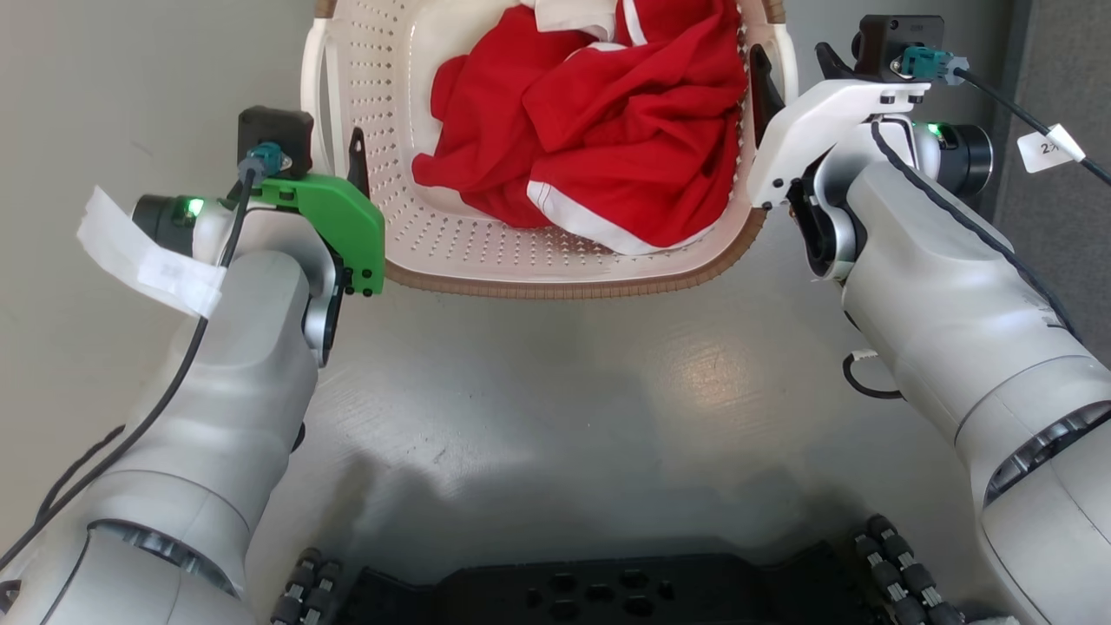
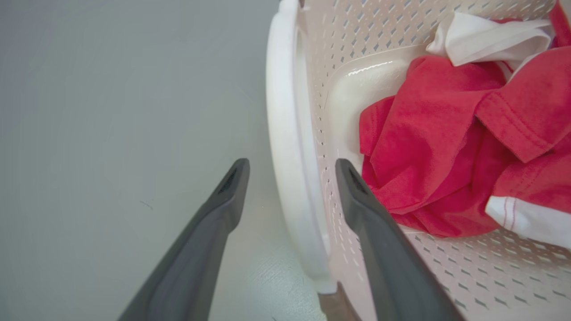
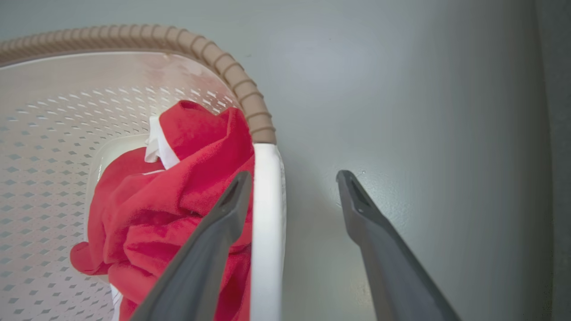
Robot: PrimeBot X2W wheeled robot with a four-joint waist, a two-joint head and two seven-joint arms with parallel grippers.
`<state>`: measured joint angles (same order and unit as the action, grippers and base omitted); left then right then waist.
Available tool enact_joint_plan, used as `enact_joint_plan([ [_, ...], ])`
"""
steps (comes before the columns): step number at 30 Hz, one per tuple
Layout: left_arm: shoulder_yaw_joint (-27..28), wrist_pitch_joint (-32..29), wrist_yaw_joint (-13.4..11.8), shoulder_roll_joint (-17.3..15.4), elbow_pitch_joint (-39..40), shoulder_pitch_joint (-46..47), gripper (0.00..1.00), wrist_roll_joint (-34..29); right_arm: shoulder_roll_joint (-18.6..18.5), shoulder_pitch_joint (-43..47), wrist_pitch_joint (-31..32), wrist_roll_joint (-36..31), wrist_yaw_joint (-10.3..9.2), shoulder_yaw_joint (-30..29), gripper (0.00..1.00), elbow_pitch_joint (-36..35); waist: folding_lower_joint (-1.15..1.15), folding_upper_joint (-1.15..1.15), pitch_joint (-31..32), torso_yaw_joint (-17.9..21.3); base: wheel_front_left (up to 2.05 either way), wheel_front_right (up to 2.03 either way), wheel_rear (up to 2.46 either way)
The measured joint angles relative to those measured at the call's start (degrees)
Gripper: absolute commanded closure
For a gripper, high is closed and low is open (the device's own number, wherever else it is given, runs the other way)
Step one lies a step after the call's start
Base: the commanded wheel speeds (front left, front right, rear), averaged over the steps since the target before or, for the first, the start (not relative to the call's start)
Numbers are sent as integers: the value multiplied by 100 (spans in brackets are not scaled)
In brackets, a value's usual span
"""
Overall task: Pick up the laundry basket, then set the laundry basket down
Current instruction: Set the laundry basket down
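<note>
Left gripper (image 2: 291, 165) is held open, set astride the white side handle (image 2: 281, 133) of the laundry basket (image 1: 555, 286); right gripper (image 3: 292, 174) is spread wide across the opposite handle (image 3: 266, 200); the basket is seen between both arms over grey floor (image 1: 555, 391), a red-and-white garment (image 1: 625, 130) heaped inside.

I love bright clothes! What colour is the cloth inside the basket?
The garment is red with white trim, clearest in the head view.
</note>
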<state>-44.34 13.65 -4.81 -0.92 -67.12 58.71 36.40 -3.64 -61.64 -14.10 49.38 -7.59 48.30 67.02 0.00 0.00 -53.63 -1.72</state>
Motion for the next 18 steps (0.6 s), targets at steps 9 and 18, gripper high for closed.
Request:
enact_joint_plan([
  [9, 20, 11, -26, 0, -68, -72, 0, 27, 0, 55, -7, -1, 0, 0, 0, 64, 0, 0, 263, 3, 0, 0, 0],
  [18, 94, 59, -51, 0, -78, -271, 0, 47, 1, 114, -9, -133, 0, -185, 0, -73, 0, 0, 709, 11, 0, 0, 0],
])
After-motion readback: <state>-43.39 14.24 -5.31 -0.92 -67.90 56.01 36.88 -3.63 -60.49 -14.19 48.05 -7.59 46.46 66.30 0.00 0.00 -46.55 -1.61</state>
